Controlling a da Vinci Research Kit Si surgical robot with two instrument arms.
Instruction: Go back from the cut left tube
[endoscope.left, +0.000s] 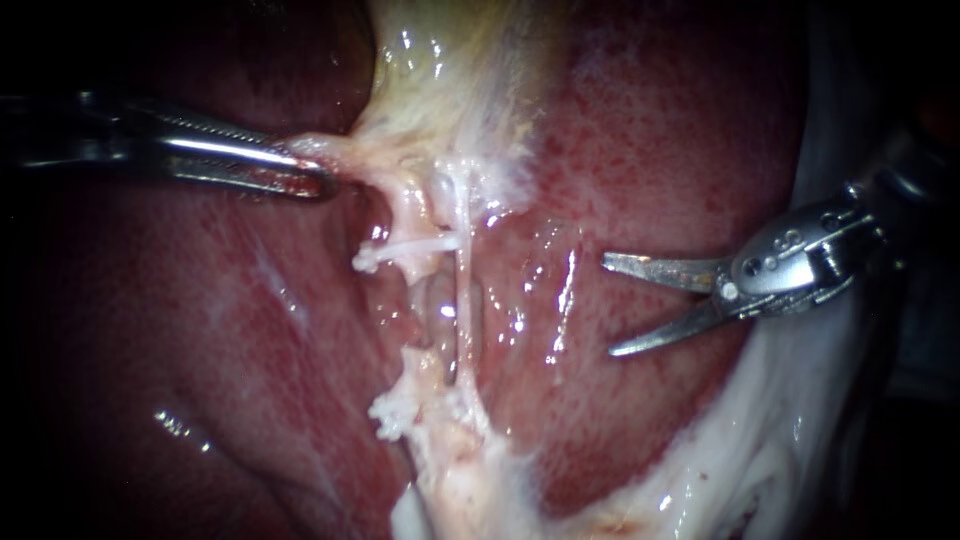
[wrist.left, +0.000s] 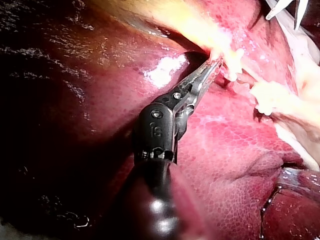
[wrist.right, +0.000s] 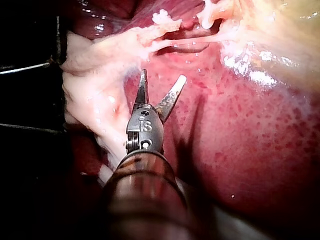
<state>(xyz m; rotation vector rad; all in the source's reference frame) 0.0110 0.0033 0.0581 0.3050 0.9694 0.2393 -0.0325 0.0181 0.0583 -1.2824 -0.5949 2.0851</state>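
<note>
Retreat step: right instrument (endoscope.left: 610, 306), jaws apart and empty, sits over the liver (endoscope.left: 650, 160), well apart from the cut left tube (endoscope.left: 400, 250), whose two ends gape. Left instrument (endoscope.left: 318, 183) clamps pale tissue (endoscope.left: 345, 150). Next move, I'd say: pull straight back along the shaft — liver is wet and slick, and the way out looks clear.

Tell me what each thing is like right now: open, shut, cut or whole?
Left instrument: shut on the pale tissue.
Right instrument: open, holding nothing.
Left tube: cut, its two ends apart.
Right tube: whole.
Liver: wet and shiny.
</note>
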